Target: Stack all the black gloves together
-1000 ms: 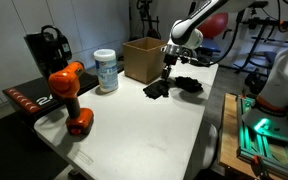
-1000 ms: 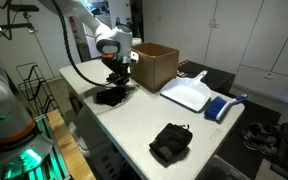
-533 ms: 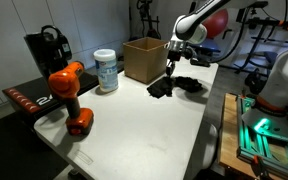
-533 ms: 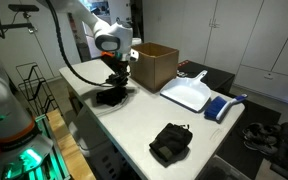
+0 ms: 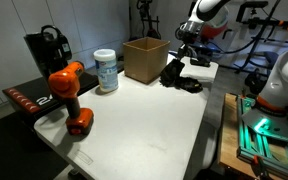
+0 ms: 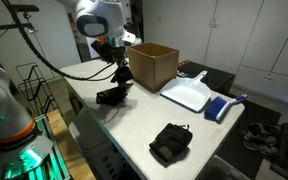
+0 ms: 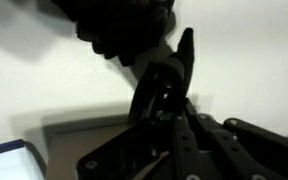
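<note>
While I had the gripper clamped shut on the lifted glove, nothing was actually stacked yet, going by both exterior views. The lifted glove hung limp under the jaws, and it looked clear of the white table, though I couldn't be sure. In the wrist view it was just a crumpled dark wad at 12 o'clock above the fingers.

The second glove lay flat on the table at roughly 6 o'clock from the held one, close by. The third glove sat way off at 5 o'clock, near the table edge. So my read was one in hand, one likely drop spot right below, and one more trip left.

Material-wise, all three looked matte black, soft and floppy, bunching into lumps instead of keeping a hand shape. I couldn't tell whether they were knit or coated. The tabletop was smooth and plain. The open cardboard box at 3 o'clock from the gripper was stiff and square-edged.
</note>
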Tool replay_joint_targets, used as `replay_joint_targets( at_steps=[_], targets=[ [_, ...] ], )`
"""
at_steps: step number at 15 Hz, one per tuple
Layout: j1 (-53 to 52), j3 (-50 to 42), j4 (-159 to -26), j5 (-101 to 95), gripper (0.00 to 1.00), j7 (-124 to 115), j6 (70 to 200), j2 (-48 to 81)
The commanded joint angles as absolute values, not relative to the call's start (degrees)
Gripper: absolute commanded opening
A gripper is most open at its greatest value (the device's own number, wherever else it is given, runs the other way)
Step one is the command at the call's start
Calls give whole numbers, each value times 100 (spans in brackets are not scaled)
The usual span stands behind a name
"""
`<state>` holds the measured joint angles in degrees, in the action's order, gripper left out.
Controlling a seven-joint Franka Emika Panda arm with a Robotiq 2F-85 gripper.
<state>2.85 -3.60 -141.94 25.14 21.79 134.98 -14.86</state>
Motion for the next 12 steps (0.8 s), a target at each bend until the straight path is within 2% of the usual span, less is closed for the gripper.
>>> replay_joint_targets(
  at_steps=[1, 6, 7, 12],
  targets=[
    [537, -719, -14864, 2211, 1, 1617, 13787, -2618],
    [1210, -1125, -15200, 1685, 1, 847, 14095, -3310],
    [861, -1210, -14878, 1830, 4, 1133, 13872, -3017],
    [1070, -1293, -15048, 1709, 4, 942, 13967, -3229]
  ],
)
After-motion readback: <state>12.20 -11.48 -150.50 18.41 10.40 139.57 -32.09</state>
